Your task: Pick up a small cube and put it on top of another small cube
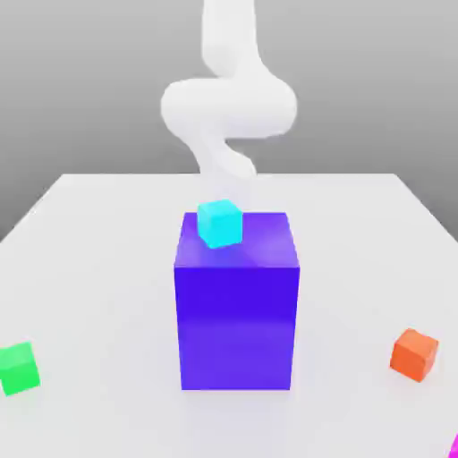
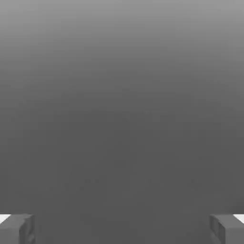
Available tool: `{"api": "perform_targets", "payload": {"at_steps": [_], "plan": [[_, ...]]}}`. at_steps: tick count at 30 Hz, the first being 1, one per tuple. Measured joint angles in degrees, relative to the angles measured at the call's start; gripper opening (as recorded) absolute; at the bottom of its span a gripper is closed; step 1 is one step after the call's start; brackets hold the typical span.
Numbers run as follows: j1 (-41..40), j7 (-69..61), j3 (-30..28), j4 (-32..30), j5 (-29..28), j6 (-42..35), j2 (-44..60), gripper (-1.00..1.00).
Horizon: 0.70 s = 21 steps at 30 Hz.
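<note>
Magenta cube [image 1: 454,447]: at the exterior view's right edge, well apart from the claw [image 2: 122,229]. The claw is wide open.

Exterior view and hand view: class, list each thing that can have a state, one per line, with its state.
Gripper: open, holding nothing.
Cyan cube: on top of the big block.
Big block: upright on the table.
Green cube: on the table, not stacked.
Orange cube: on the table, not stacked.

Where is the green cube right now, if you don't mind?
The green cube sits on the table at the exterior view's far left, left of the big purple-blue block.
</note>
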Motion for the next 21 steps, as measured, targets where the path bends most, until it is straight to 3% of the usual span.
{"api": "perform_targets", "payload": {"at_steps": [21], "plan": [[12.0, -12.2, 6.9, 8.2, -1.6, 8.6, 44.0, 0.0]]}}
